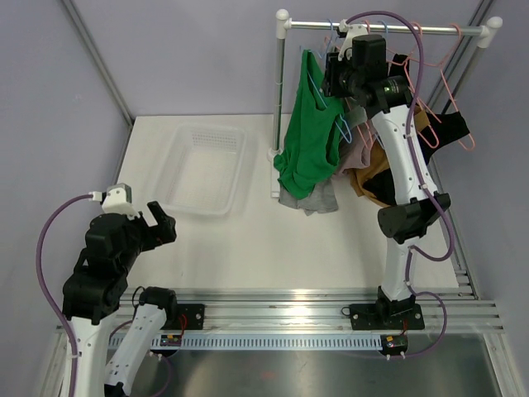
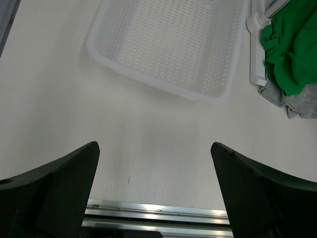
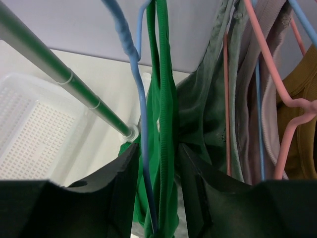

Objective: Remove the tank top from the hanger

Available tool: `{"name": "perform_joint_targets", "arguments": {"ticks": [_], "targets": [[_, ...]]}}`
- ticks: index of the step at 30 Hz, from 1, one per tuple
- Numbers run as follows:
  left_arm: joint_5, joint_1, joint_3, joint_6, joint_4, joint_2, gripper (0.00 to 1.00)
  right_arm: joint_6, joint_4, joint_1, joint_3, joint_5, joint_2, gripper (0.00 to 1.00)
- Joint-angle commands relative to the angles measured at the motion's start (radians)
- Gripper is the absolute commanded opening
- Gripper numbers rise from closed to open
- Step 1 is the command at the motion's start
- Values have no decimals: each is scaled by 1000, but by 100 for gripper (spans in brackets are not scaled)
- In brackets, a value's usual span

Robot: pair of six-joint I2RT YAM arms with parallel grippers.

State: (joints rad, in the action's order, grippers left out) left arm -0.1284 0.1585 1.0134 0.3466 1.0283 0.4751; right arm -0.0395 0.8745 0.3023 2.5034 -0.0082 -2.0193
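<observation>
The green ribbed tank top point(image 1: 307, 141) hangs from a thin blue wire hanger point(image 3: 141, 124) at the left end of a metal clothes rail with white end caps point(image 1: 388, 27), above the far right part of the desk. The right gripper point(image 3: 157, 153) is raised to it. In the wrist view its two black fingers stand narrow, one on each side of the green shoulder strap and the blue wire. I cannot tell whether they press on the cloth or only flank it.

The left gripper point(image 2: 153, 145) hangs wide open and holds nothing, high above the near left part of the desk and well apart from the garment.

The desk point(image 1: 248, 248) is plain white, with pale lilac walls behind and an aluminium rail point(image 1: 314, 302) along its near edge.

A white perforated plastic basket point(image 1: 198, 210) sits towards the far left, just beside the rail's upright post. Crowding the green top on its right are a grey garment point(image 1: 318, 198), a mustard one point(image 1: 372, 178) and a black one point(image 1: 446, 128). Pink wire hangers point(image 1: 450, 91) are also strung along the same rail, close against the right arm.
</observation>
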Motion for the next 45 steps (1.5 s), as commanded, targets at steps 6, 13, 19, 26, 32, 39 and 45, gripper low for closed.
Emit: {"name": "perform_joint_targets", "arguments": {"ticks": [6, 13, 19, 26, 32, 39, 45], "targets": [[72, 4, -13, -20, -40, 7, 99, 58, -15, 4, 66, 31, -15, 31], [107, 4, -16, -31, -53, 19, 99, 58, -31, 3, 66, 30, -1, 28], [119, 4, -19, -32, -57, 28, 99, 52, -37, 4, 55, 25, 14, 21], [122, 4, -21, -35, -62, 26, 99, 46, -46, 6, 63, 19, 27, 20], [122, 4, -22, -37, -62, 26, 99, 46, -51, 6, 71, 25, 33, 23], [147, 4, -22, -38, -63, 26, 99, 46, -51, 4, 78, 25, 34, 28], [151, 4, -22, -38, -63, 26, 99, 46, -54, 6, 78, 20, 40, 28]]}}
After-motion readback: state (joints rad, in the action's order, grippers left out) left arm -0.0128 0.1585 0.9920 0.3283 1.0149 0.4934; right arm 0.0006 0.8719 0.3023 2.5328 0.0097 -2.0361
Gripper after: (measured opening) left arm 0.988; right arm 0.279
